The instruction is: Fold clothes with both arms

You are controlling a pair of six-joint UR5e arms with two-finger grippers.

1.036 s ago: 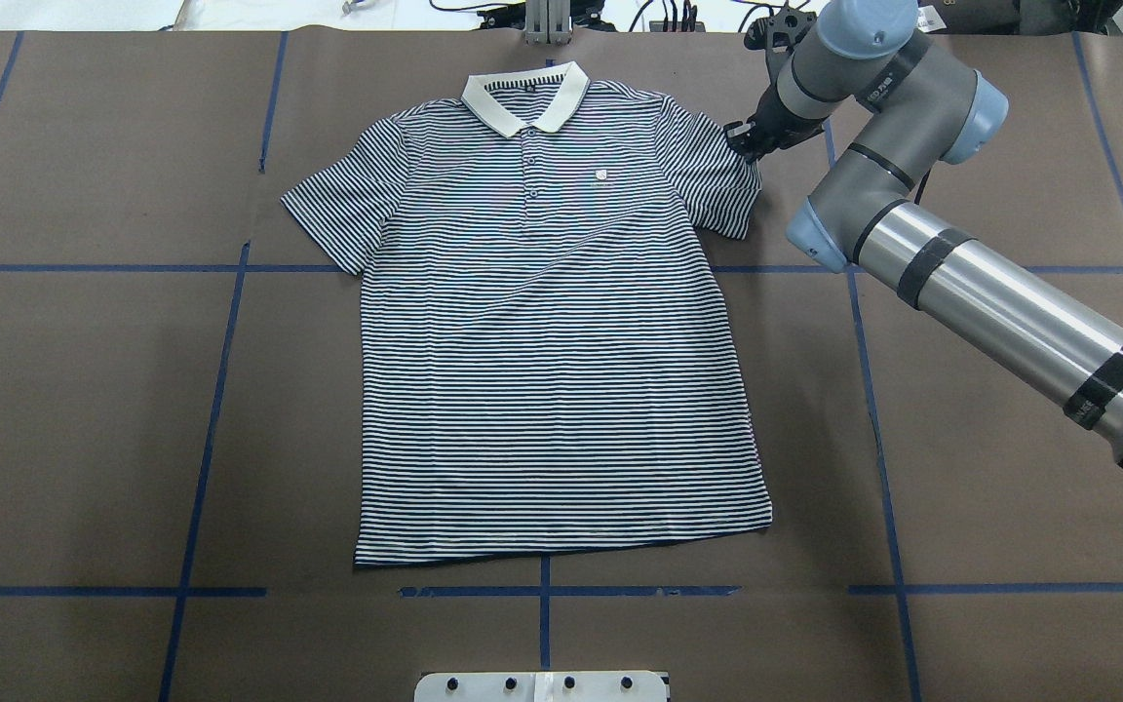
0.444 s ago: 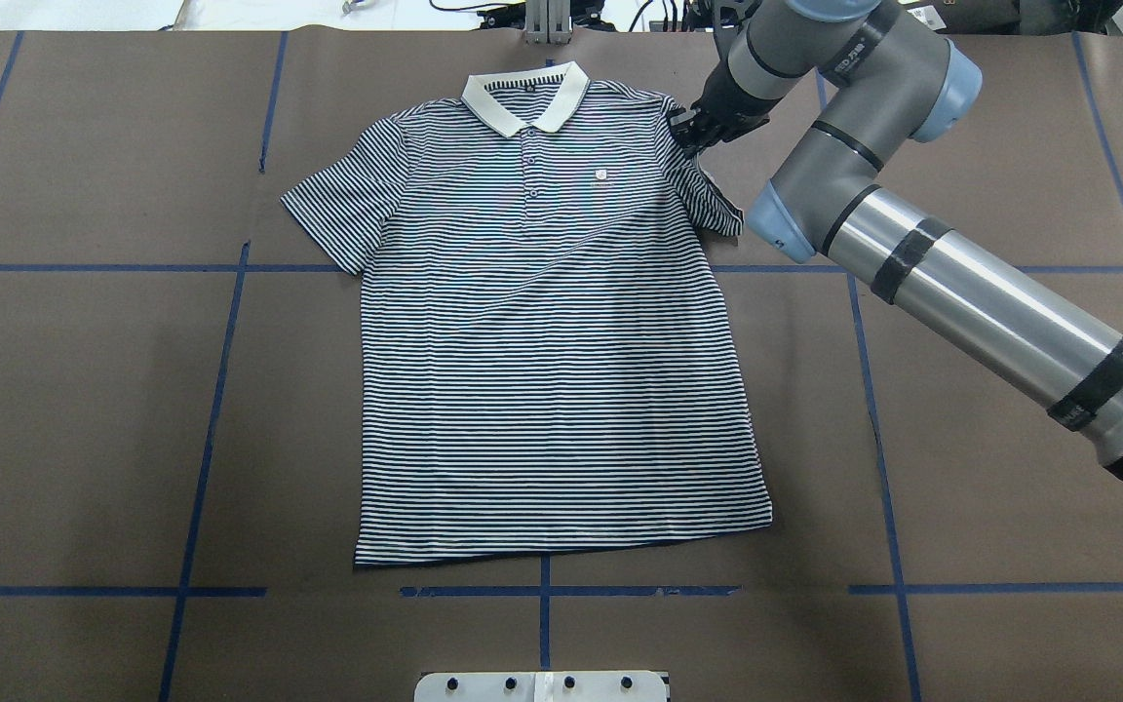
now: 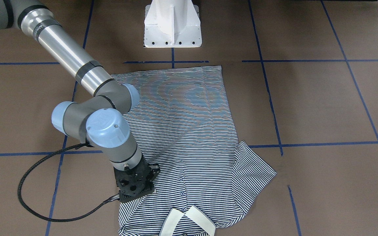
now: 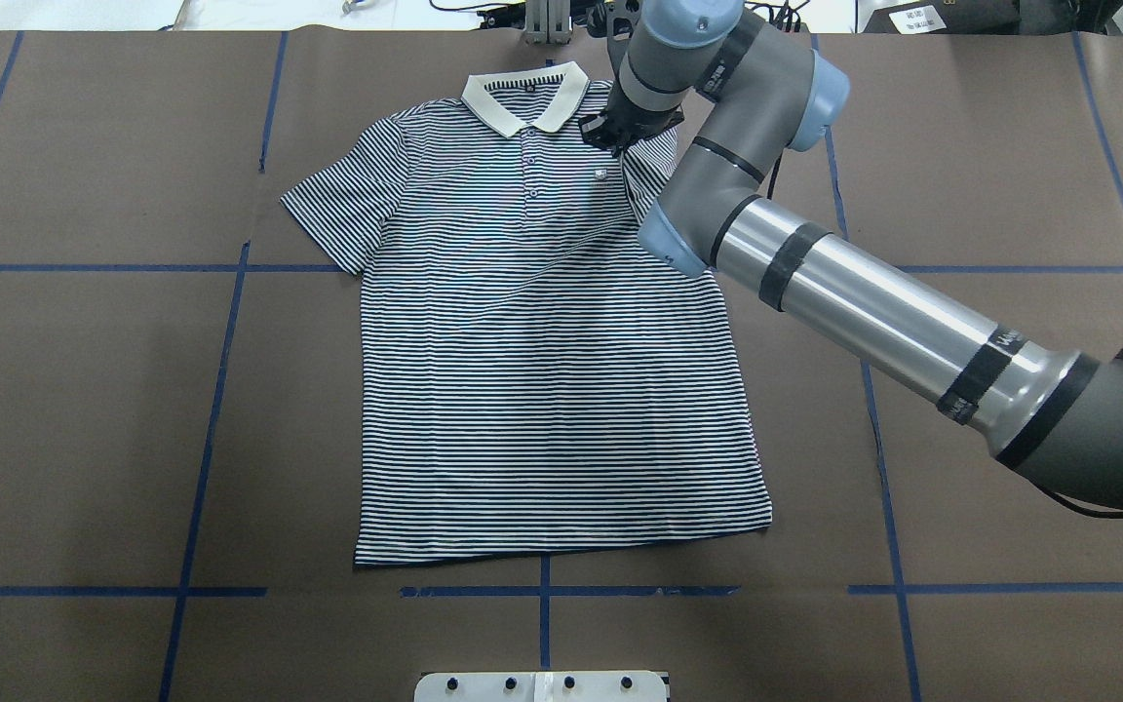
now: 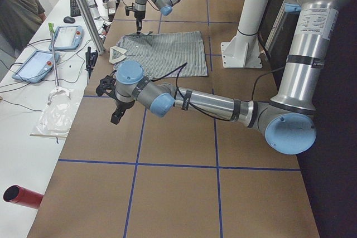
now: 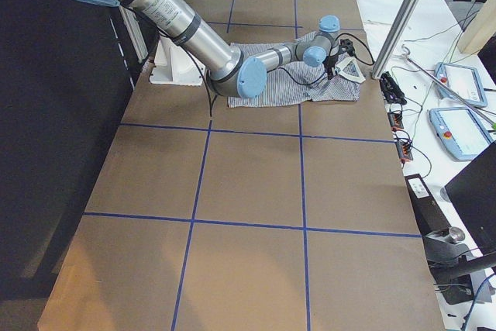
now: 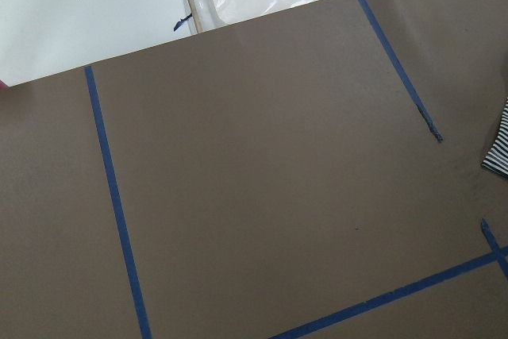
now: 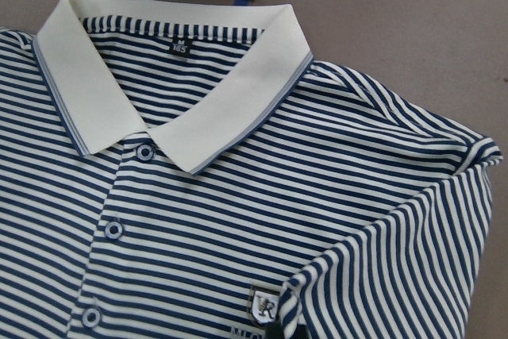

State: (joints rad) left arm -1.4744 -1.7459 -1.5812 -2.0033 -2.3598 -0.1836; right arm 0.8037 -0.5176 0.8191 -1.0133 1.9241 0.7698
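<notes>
My right gripper [image 4: 606,139] sat pinched shut on the polo shirt's [image 4: 542,390] sleeve [image 8: 397,260] beside the collar [image 4: 491,103]. The knit looked soft and limp, best gripped at hems. My left gripper [image 5: 117,116]: empty, above the bare table; whether open or closed, I couldn't tell.

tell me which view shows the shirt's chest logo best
Right wrist-mounted: the chest logo is close and sharp, though the folded sleeve borders its edge. Overhead shows a tiny patch; elsewhere it is hidden or too small.

Brown table covering [image 7: 262,156] crossed by blue tape lines [image 7: 117,204] — a sliver of striped polo shirt [image 7: 499,152] at the right edge.
</notes>
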